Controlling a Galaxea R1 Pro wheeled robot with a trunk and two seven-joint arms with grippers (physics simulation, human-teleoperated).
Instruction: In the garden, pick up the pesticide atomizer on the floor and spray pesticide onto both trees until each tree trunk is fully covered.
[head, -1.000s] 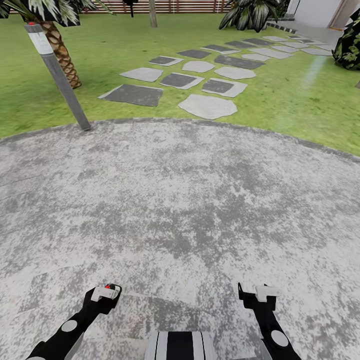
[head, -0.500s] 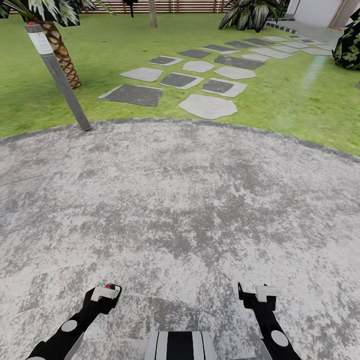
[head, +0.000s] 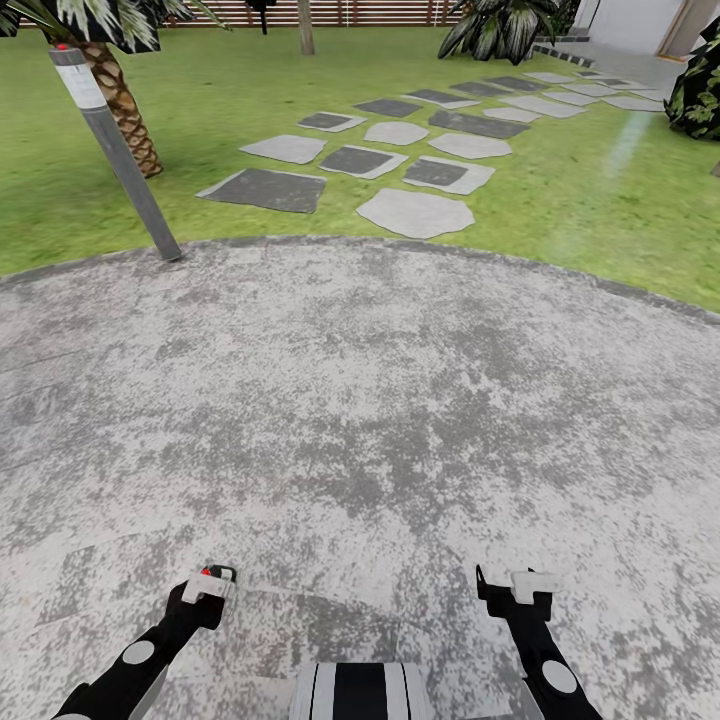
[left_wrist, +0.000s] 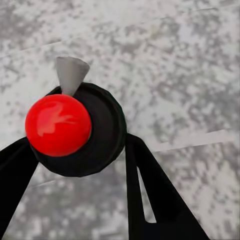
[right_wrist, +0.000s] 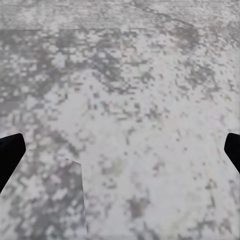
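Over the last second the left gripper (head: 207, 583) has closed slightly at the near left of the grey paving (head: 380, 400), and the pesticide atomizer (head: 216, 573) between its fingers shows a little more in the head view — probably just a settling of the grip, the bottle secure and the pickup done. From the left wrist it is a dark round body with a glossy red top (left_wrist: 58, 125) and a grey nozzle (fingers pressed on both sides). Farther right, the right gripper (head: 505, 583) hangs spread and empty — spraying has not begun.
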